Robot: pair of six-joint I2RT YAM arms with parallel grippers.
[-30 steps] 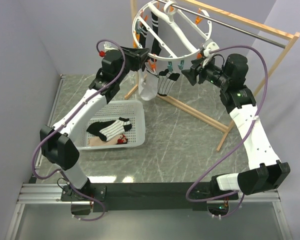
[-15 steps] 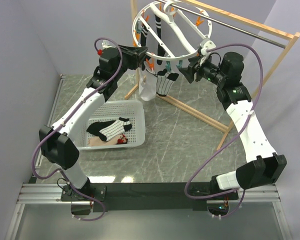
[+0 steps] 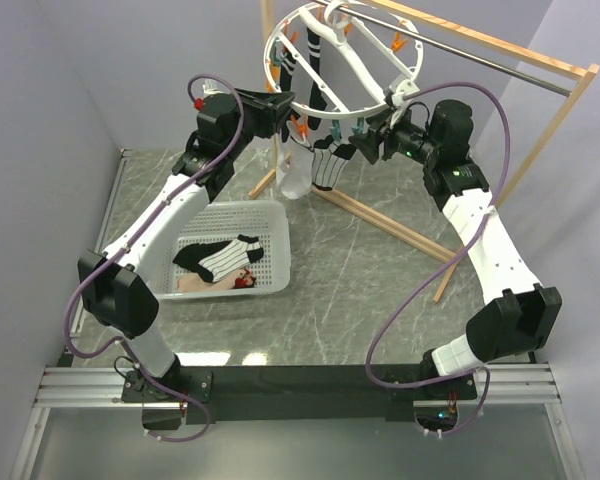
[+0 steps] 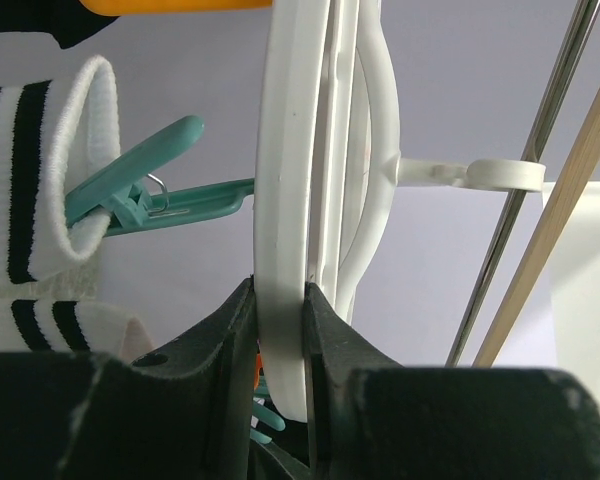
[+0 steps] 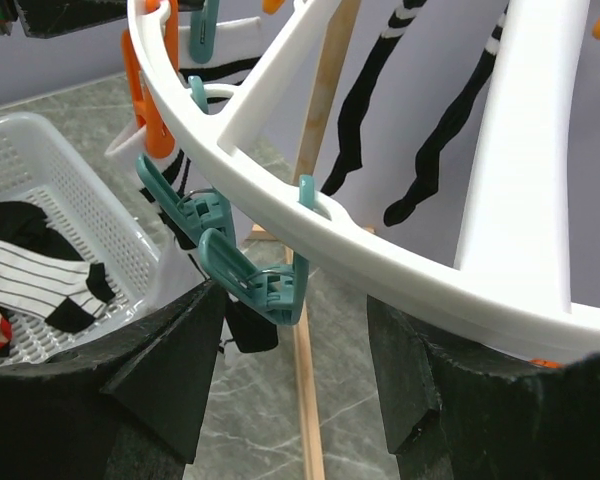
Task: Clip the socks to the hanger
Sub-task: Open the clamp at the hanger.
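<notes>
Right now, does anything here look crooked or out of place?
The round hanger hangs roughly level, with the left hand pinching its rim. Nothing looks spilled or broken.

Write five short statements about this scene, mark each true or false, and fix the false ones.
1. The left gripper is closed on the white ring of the hanger. True.
2. The right gripper is clamped shut on an orange clip. False: its jaws stand open, with a teal clip between them.
3. The basket holds nothing. False: a striped sock lies in it.
4. The hanger hangs from the metal rod of the wooden frame. True.
5. The basket sits on the left arm's side of the table. True.
</notes>
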